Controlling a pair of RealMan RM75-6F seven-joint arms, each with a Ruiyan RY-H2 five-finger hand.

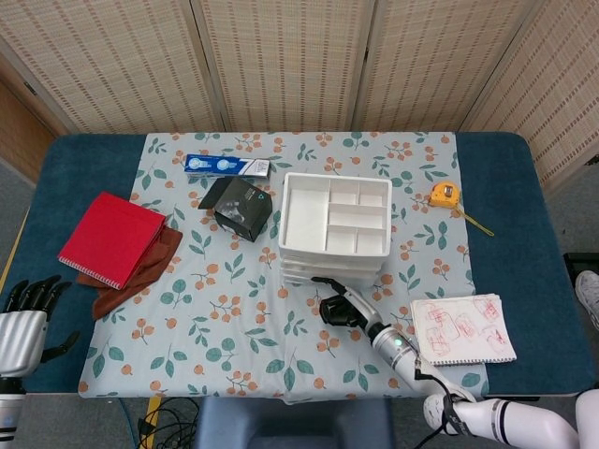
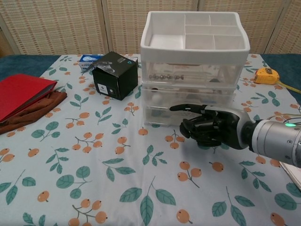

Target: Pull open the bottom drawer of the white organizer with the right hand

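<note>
At frame centre, the right hand (image 2: 207, 128) is at the white organizer's (image 2: 195, 44) middle drawer (image 2: 162, 114), fingers curled at its front, one extended; whether they have hooked it cannot be told

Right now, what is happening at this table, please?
The robot's right hand is at the front of the white organizer, by the middle drawer, with one of its fingers stretched out along the drawer front. Whether the fingers have hooked it cannot be told. The left hand waits at the table's near left edge, open and holding nothing. A black box stands to the left of the organizer.
</note>
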